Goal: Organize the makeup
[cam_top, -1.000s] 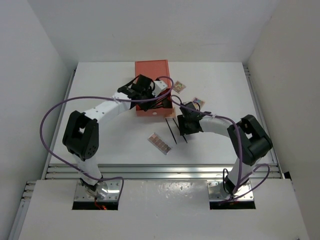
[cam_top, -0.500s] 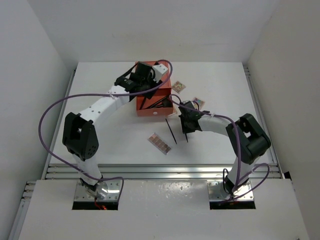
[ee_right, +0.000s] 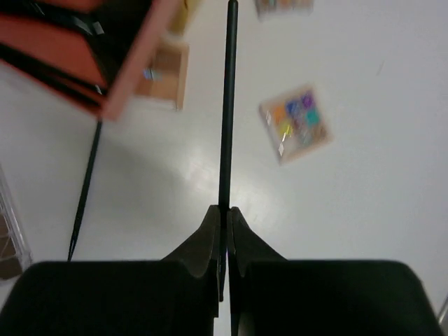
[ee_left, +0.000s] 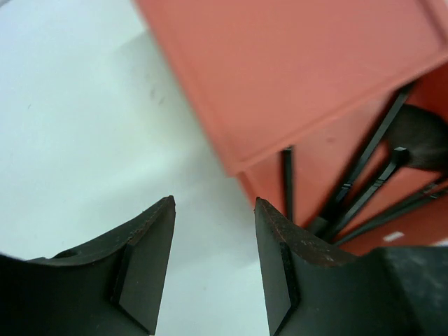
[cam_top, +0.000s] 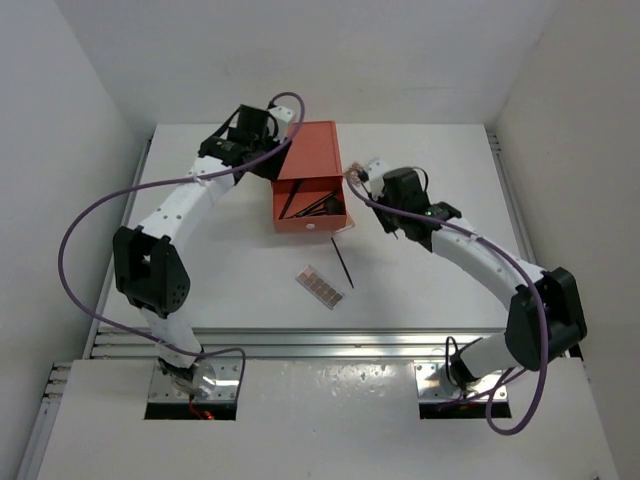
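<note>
My right gripper [ee_right: 225,210] is shut on a thin dark pencil stick [ee_right: 226,105] and holds it above the table, just right of the orange-red box [cam_top: 310,150]. In the top view this gripper [cam_top: 368,180] is beside a square palette [cam_top: 355,172]. A square palette [ee_right: 296,122] lies below the stick. A second stick [cam_top: 342,262] and the long pinkish-brown palette [cam_top: 319,287] lie in front of the box. Dark brushes and sticks [ee_left: 371,189] lie in the box's open drawer. My left gripper [ee_left: 213,210] is open and empty at the box's back left corner [cam_top: 262,150].
The box's open drawer [cam_top: 310,208] faces the near side. A pale yellow part [ee_right: 164,77] shows under the box's front right corner. Another palette [ee_right: 283,5] lies at the top edge of the right wrist view. White walls enclose the table.
My right gripper has lifted a stick off the table and carried it back toward the box's right side. My left gripper has moved from over the drawer to the box's back left.
</note>
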`<state>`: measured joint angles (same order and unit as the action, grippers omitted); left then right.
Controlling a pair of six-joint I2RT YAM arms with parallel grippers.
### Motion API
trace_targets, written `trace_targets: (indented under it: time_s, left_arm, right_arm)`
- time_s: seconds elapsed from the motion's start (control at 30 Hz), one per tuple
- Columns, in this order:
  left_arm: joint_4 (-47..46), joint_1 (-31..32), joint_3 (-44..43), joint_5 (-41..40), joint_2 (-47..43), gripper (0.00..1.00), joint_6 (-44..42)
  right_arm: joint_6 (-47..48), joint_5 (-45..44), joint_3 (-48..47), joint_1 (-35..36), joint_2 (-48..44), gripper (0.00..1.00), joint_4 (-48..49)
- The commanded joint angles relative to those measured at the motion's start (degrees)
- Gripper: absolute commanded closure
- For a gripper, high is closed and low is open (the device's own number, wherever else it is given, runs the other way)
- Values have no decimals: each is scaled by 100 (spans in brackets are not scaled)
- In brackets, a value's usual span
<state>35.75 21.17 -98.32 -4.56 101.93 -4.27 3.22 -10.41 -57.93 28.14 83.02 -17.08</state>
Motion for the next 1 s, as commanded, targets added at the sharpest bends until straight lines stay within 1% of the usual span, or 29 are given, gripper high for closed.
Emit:
trace_targets:
  time_s: [0.0, 0.07, 0.2, 0.23, 0.27, 0.37, 0.43, 0.5, 0.57, 0.6, 0.63, 0.67, 0.7, 0.73, 0.8, 0.83, 0.9, 0.93, 0.97]
  left_arm:
    - [82, -306, -91, -1, -314, 45, 374]
    - [82, -463, -38, -1, -375, 45, 505]
    - [82, -640, 242, -1, -489, 45, 577]
    - [82, -719, 296, -54, -551, 45, 577]
    - [82, -719, 348, -124, -551, 45, 577]
    - [82, -842, 463, -264, -683, 45, 516]
    - [29, -903, 516, -265, -683, 45, 515]
    - [29, -904, 569, -318, -683, 45, 462]
    - [29, -904, 569, -318, -683, 45, 462]
    - [29, -904, 569, -266, -683, 45, 462]
    - [29, -904, 569, -265, -683, 45, 462]
    - [29, -904, 569, -265, -683, 45, 462]
    - [29, -956, 569, -265, -683, 45, 462]
    - [29, -957, 569, -265, -683, 45, 462]
    - [29, -957, 569, -265, -630, 45, 462]
    - [29, -957, 569, -265, -630, 45, 462]
    - [29, -957, 569, -265, -630, 45, 462]
    - [29, -957, 621, -265, -630, 45, 462]
    - [29, -957, 621, -265, -630, 45, 462]
  right_arm:
    - [1406, 882, -1034, 77, 422, 100, 241]
    - [1802, 1320, -1718, 156, 818, 100, 205]
    - [2699, 1402, -2572, 595, 1619, 100, 205]
    - [2797, 1393, -2670, 700, 1951, 100, 205]
    - [2815, 1393, -2923, 710, 2068, 100, 188]
    - [2824, 1341, -3171, 763, 2437, 100, 179]
    - [2824, 1227, -3242, 772, 2586, 91, 188]
    - [2746, 1191, -3329, 798, 2675, 80, 196]
    - [2605, 1235, -3365, 833, 2675, 61, 205]
    - [2596, 1226, -3443, 851, 2666, 54, 170]
    - [2543, 1165, -3488, 842, 2666, 42, 161]
    - [2430, 1138, -3558, 842, 2597, 37, 118]
    - [2385, 1077, -3576, 825, 2570, 35, 126]
    - [2219, 1051, -3576, 833, 2509, 31, 152]
    - [2043, 771, -3445, 851, 2219, 30, 275]
    - [1581, 604, -3375, 834, 2122, 30, 284]
    - [1139, 287, -2745, 816, 1510, 30, 380]
    - [667, 207, -2515, 807, 1089, 30, 607]
    - [183, 50, -1938, 816, 963, 30, 679]
